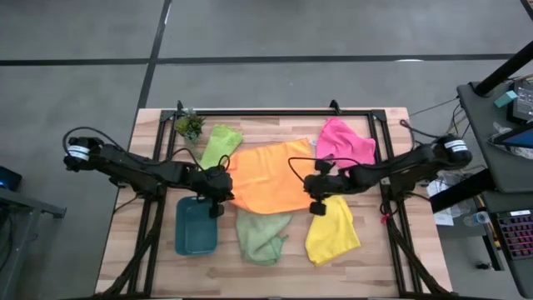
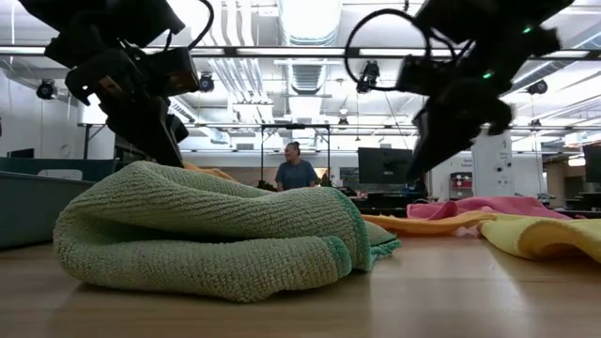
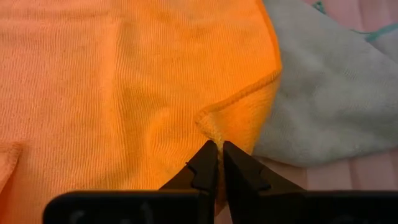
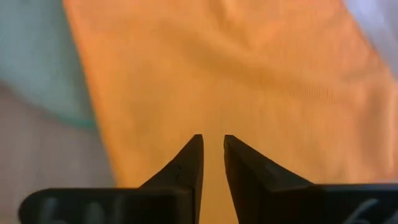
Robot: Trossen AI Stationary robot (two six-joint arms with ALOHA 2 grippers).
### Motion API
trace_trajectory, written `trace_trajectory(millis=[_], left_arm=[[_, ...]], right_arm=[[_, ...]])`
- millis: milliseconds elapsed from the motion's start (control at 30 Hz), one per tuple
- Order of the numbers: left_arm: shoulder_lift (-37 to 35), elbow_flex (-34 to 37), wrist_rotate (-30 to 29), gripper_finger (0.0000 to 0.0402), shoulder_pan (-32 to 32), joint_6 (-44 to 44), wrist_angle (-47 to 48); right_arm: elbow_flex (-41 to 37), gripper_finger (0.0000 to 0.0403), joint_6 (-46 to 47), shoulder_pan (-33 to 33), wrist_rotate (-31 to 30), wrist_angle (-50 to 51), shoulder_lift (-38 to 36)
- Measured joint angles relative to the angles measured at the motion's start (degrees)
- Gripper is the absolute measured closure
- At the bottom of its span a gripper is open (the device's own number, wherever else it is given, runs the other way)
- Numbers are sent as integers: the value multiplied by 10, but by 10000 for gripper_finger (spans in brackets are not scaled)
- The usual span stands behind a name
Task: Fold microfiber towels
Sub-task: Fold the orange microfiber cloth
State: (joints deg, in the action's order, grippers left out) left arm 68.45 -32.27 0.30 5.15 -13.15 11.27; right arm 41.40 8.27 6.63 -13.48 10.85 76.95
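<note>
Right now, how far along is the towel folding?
No towel looks folded yet. In hand: the orange towel lies spread mid-table, the left pincer pinching its edge, the right pincer slightly parted above it. Left: lime green towel, pink towel, sage towel and yellow towel, all rumpled.

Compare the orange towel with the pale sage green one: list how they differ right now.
The orange towel lies spread fairly flat at the table's middle; the pale sage green towel sits bunched in a rumpled heap nearer the front edge. The left gripper is shut on the orange towel's edge, and the right gripper hovers over it, slightly parted; neither touches the sage one. Both are plain, soft cloths.
</note>
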Motion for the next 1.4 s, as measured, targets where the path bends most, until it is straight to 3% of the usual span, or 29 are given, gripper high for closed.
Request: trace_trajectory(millis=[167, 433, 567, 867, 1067, 1400], left_arm=[[5, 0, 0, 393, 1, 0, 1], [4, 0, -1, 400, 1, 1, -1], [-3, 0, -1, 401, 4, 5, -1], [-54, 1, -2, 401, 10, 25, 25], [-69, 3, -4, 401, 11, 25, 46], [-59, 4, -4, 401, 22, 25, 52]], right_arm=[[49, 357, -65, -50, 28, -71, 59], [230, 394, -156, -138, 141, -66, 202], [335, 394, -192, -164, 207, -45, 281], [538, 394, -232, -194, 242, 38, 432], [596, 394, -229, -199, 260, 42, 487], [597, 394, -211, -212, 260, -16, 520]])
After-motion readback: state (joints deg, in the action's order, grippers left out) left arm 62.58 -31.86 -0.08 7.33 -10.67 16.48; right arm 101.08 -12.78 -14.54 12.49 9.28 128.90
